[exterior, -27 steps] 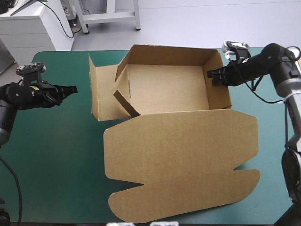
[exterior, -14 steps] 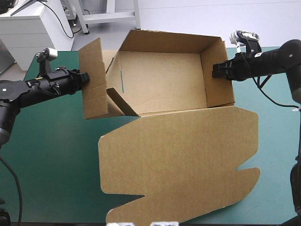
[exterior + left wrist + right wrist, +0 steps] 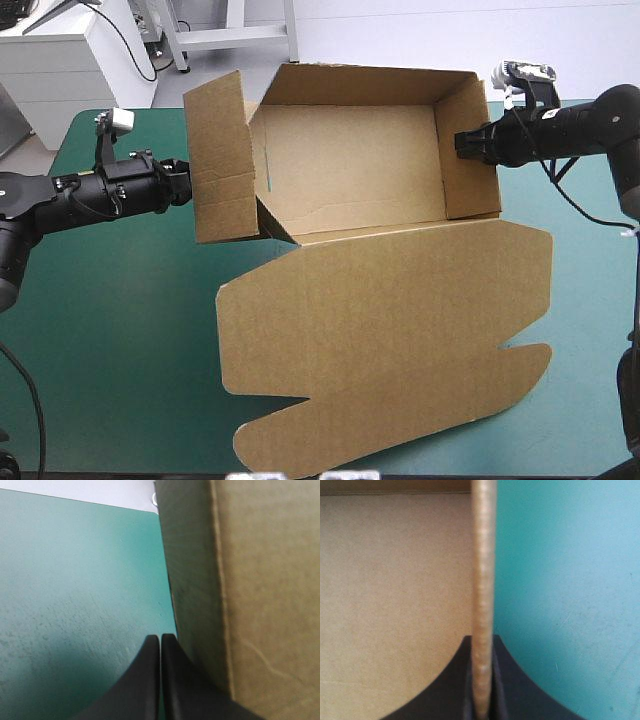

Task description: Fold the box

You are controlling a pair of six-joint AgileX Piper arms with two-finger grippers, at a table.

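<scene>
the brown cardboard box [image 3: 350,170] sits mid-table on the teal-green cover [image 3: 120,320], walls raised, lid flat. the black-fingered right gripper [image 3: 463,144] pinches the rim of its right wall [image 3: 472,170]. the left gripper [image 3: 186,183], fingers pressed together and empty, touches the upright left flap [image 3: 222,160].

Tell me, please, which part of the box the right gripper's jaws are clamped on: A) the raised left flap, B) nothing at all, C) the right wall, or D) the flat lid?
C: in the right wrist view the right gripper has a board edge standing between its nearly shut jaws, and the high view places it at the right wall of the box.
</scene>
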